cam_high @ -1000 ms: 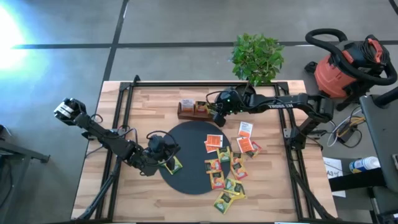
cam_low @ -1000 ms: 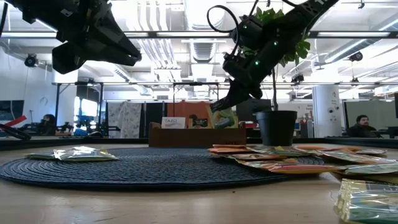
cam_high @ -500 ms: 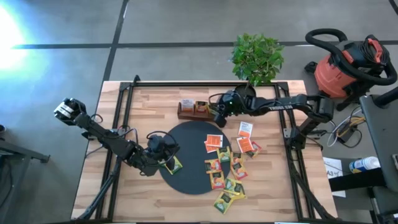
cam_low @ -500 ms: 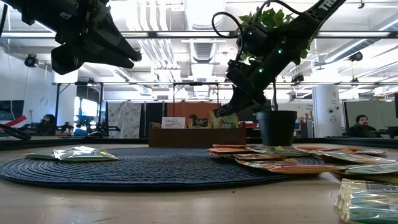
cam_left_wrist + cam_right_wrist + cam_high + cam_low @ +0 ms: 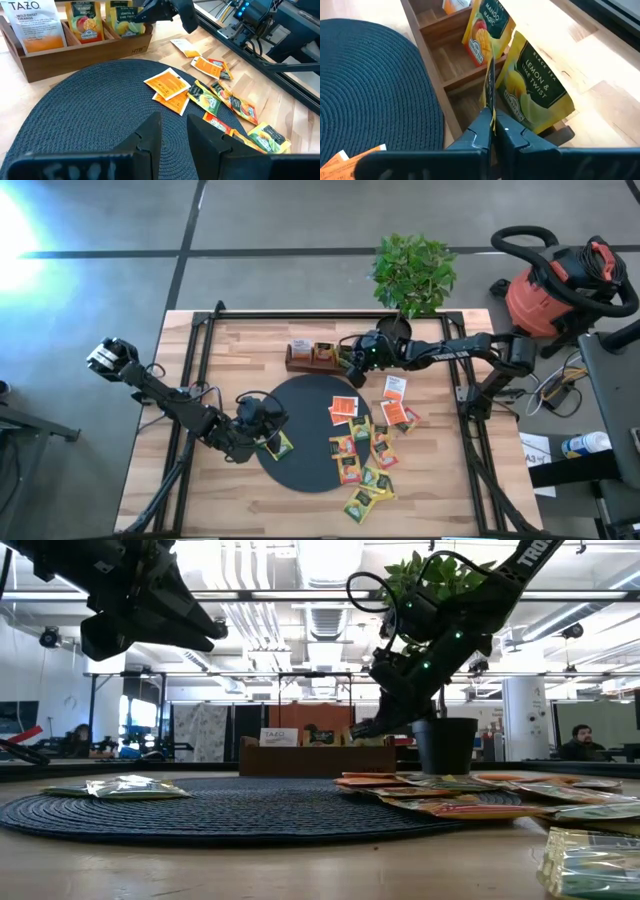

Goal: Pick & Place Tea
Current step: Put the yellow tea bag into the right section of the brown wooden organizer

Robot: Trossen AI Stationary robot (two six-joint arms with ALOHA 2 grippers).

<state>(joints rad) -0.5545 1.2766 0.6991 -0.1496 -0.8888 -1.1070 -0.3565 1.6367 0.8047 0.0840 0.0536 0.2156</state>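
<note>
Many tea sachets (image 5: 365,448) lie loose across the black mat's (image 5: 305,405) right half and the bare worktop (image 5: 450,480) toward its right edge; one more (image 5: 279,445) at the mat's left rim. Wooden box (image 5: 315,358) near the far edge holds upright sachets. Potted plant (image 5: 414,272) at the far edge, to the right of the box. Right gripper (image 5: 492,131) over the box's right end, pinched tight on a sachet's edge (image 5: 490,82), beside a lemon sachet (image 5: 535,95). Left gripper (image 5: 174,137) at the mat's left rim, fingers part-spread, nothing between them.
</note>
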